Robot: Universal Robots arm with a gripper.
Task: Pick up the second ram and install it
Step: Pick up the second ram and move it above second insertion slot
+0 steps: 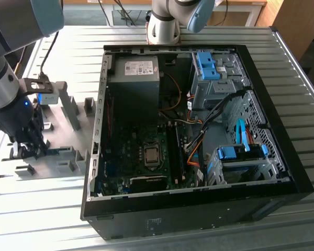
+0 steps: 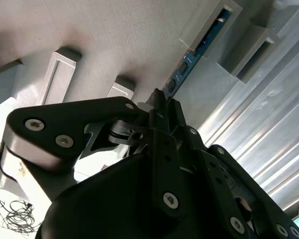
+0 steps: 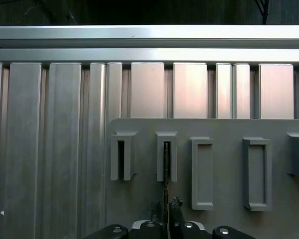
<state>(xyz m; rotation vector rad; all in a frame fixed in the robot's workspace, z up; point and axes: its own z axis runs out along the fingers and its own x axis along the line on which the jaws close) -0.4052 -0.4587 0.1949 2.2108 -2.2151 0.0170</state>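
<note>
Tool (image 2: pixel 158 98) grips the second ram (image 2: pixel 182 69) standing in grey fixture (image 3: pixel 173 159).

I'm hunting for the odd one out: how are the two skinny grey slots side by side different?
The filled slot has the second ram, a thin strip, standing on edge in it; the neighbouring slot looks dark and empty. The gripper lines up with the filled slot, not the neighbouring slot. Both are the same narrow grey shape on the grey plate.
</note>
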